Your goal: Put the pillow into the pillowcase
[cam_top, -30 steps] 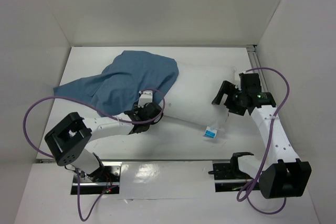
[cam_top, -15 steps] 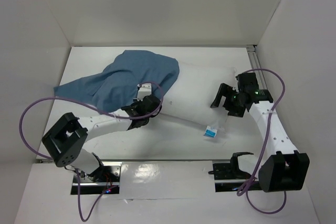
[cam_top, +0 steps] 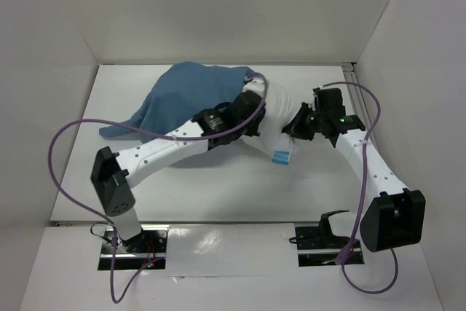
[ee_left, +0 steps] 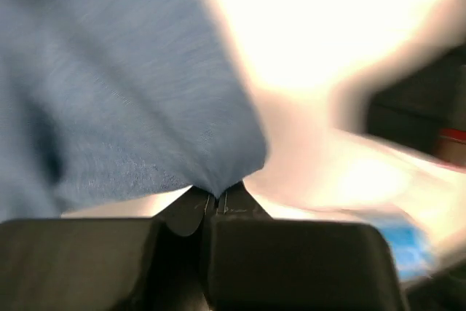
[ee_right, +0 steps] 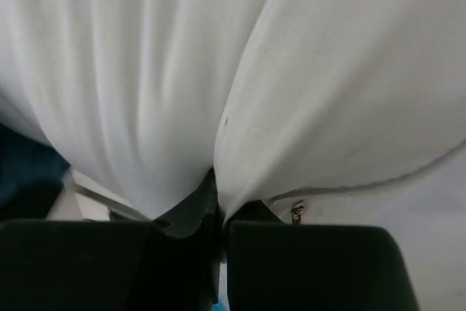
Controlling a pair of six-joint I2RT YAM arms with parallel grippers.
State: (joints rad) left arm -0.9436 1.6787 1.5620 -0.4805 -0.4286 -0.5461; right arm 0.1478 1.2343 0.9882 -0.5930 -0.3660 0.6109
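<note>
The pillow (cam_top: 280,111), plump and white, lies toward the back of the white table (cam_top: 218,194), a little right of centre. Its left end is under the pillowcase (cam_top: 186,92), a wrinkled blue cloth heaped over it and trailing off to the left across the table. A small blue label (cam_top: 281,156) shows at the pillow's near edge.

The left gripper (cam_top: 251,118) reaches in from the near left to where blue cloth meets white pillow. From its wrist camera, the left gripper (ee_left: 216,196) has its fingers pressed together, pinching a corner of the pillowcase (ee_left: 124,107) hem. The pillow (ee_left: 320,27) is a bright blur behind it.

The right gripper (cam_top: 297,127) comes in from the right and sits against the pillow's right part. Up close, the right gripper (ee_right: 218,213) is clamped tight on a fold of the pillow (ee_right: 145,71), whose white fabric bulges on either side of the fingers. A tiny metal zipper pull (ee_right: 296,211) sits just beside the pinch.

A purple cable (cam_top: 65,143) loops from the left arm.
</note>
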